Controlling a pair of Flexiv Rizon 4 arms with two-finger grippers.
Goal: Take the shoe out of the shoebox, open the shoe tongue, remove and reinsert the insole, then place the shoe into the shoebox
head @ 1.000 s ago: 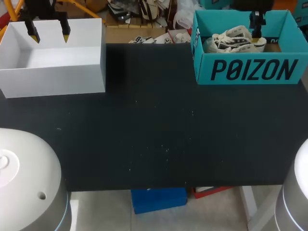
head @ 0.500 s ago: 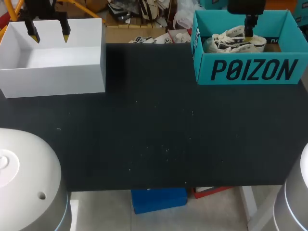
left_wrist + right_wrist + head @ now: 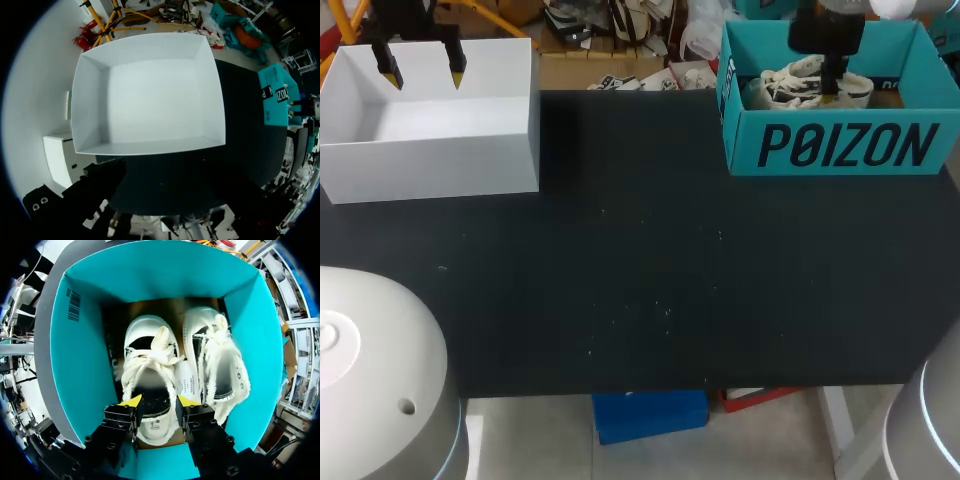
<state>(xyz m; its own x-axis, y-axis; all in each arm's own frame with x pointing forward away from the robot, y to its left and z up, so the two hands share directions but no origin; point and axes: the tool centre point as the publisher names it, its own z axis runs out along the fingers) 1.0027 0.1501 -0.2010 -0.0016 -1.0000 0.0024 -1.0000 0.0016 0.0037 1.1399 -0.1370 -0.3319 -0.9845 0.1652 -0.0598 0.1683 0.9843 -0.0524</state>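
Head view. At far right of the black table [image 3: 640,280]: teal cardboard shoebox [image 3: 830,145], open at the top, holding white lace-up canvas shoes [image 3: 775,88]. Right gripper [image 3: 830,85] inside that shoebox, just above the shoes; finger gap not discernible from here. At far left: white open-topped box [image 3: 430,160], with left gripper [image 3: 420,72] hanging over its far wall, yellow tips spread wide, nothing between them.

Left wrist view. Looks straight down into the white open-topped box [image 3: 150,100], ahead of the gripper. Teal cardboard shoebox [image 3: 277,100] well apart from it, across the black table [image 3: 235,125]. Own yellow tips not in frame.

Right wrist view. Right gripper [image 3: 159,402] inside the teal cardboard shoebox [image 3: 75,365], fingers parted to a narrow gap. Directly under and ahead of it: one white canvas shoe [image 3: 150,355], laces uppermost, heel opening lying between the two yellow tips. Contact between tips and shoe: cannot tell; no clamping seen. Second white shoe [image 3: 217,360] just beside the first, lying along it, partly tipped onto its side. Both resting on the brown cardboard floor of the shoebox.
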